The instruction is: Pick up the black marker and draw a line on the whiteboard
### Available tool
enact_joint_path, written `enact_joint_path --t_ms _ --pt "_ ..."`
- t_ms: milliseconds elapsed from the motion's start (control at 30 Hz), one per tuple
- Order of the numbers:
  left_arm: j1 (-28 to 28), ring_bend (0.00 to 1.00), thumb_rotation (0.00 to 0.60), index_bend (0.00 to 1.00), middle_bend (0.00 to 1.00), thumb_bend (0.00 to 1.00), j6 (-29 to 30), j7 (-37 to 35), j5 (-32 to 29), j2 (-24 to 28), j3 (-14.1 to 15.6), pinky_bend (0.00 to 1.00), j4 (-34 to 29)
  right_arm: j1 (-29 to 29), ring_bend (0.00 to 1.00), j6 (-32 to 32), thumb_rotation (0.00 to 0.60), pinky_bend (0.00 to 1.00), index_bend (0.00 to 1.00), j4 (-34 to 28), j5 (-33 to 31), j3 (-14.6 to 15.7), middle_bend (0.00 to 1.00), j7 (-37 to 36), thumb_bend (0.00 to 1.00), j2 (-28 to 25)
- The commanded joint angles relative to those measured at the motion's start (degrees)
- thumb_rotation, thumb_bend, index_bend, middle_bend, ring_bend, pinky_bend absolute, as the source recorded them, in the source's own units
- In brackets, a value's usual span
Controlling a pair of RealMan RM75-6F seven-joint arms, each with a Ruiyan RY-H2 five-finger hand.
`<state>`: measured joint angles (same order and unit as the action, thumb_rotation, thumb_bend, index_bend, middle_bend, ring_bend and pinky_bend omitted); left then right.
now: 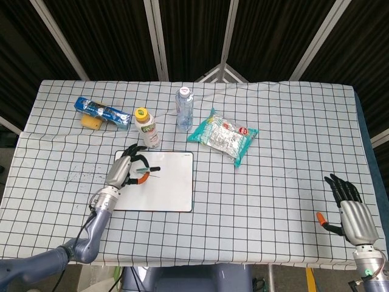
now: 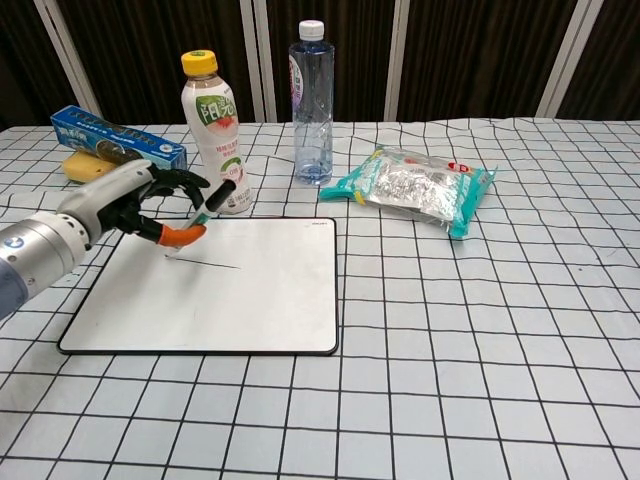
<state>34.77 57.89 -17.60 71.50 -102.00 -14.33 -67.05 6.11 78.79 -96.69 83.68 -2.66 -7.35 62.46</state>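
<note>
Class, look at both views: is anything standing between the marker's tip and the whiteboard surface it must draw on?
Nothing visible does. The left hand holds the black marker with its tip down at the whiteboard, where a thin line already shows.

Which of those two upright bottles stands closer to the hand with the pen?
The white drink bottle with the yellow cap, just behind the left hand and black marker. The clear water bottle with the white cap stands farther right.

We look onto a tabletop point(image 1: 292, 152) covered by a white cloth with a black grid, wrinkled near its far edge, and behind it hang dark pleated curtains point(image 2: 470, 55) crossed by pale metal poles point(image 1: 157, 39), all under even, shadowless light.
</note>
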Motion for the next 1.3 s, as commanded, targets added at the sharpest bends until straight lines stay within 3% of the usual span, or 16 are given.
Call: enact_joint_path --t_ms 33,200,433,833,1300 --pt "-0.59 0.02 0.6 0.67 0.15 0.55 1.81 -0.38 1.76 1.59 0.31 0.07 -1.03 0.01 0.0 0.0 0.6 0.0 0.0 -0.04 0.0 -0.02 0.0 0.06 0.35 0.02" --pt "-1.32 0.02 0.6 0.67 0.15 0.55 3.33 -1.86 4.7 4.46 1.58 0.07 -5.73 -0.01 0.0 0.01 0.6 0.0 0.0 -0.18 -0.01 0.01 0.0 0.08 0.35 -0.02" --pt "-0.95 0.02 0.6 0.67 0.15 0.55 3.16 -1.34 5.26 3.93 2.2 0.07 -9.87 -0.07 0.0 0.05 0.6 0.0 0.0 -0.24 -0.12 -0.03 0.0 -0.05 0.35 -0.08" --pt "2.07 0.02 0.6 0.67 0.16 0.55 1.4 3.08 1.02 -4.05 -0.24 0.07 -5.73 -0.02 0.0 -0.26 0.6 0.0 0.0 -0.3 -0.26 -0.01 0.0 -0.57 0.35 -0.37" --pt "4.87 0.02 0.6 0.67 0.16 0.55 -0.71 4.74 -1.09 -8.39 -2.08 0.07 -2.87 0.08 0.0 -0.7 0.6 0.0 0.0 -0.48 -0.73 -0.15 0.0 -1.19 0.35 -0.62"
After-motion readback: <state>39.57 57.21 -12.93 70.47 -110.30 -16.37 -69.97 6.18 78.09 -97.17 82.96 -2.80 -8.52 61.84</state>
